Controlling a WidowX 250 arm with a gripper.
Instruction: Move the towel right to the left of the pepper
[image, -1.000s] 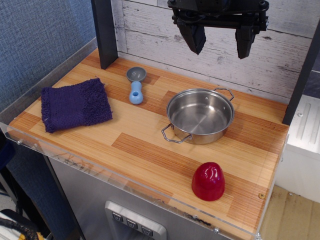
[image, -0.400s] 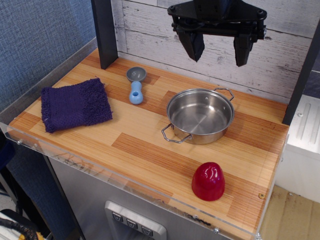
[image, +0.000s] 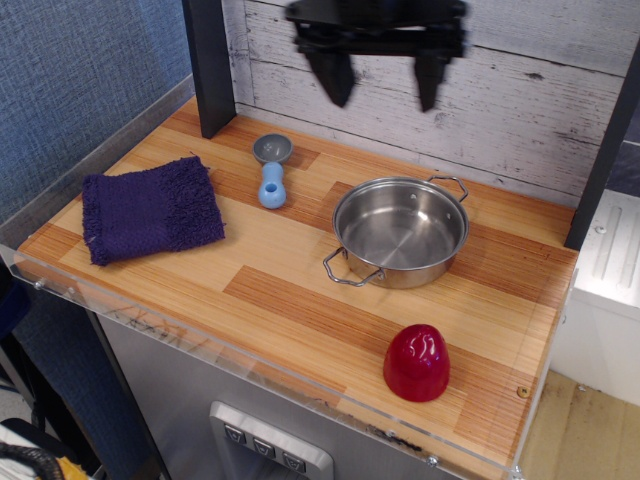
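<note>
A wooden bench (image: 300, 300) against a whitewashed plank wall; the red pepper (image: 416, 362) sits nearest, well below the jaws; the purple towel (image: 150, 210) lies untouched, far lower-left of them; gripper (image: 382, 78) jaws spread wide, empty, high at the back; nothing done yet.

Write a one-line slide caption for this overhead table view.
Open gripper hangs above the table; purple towel lies far left, red pepper front right.
</note>
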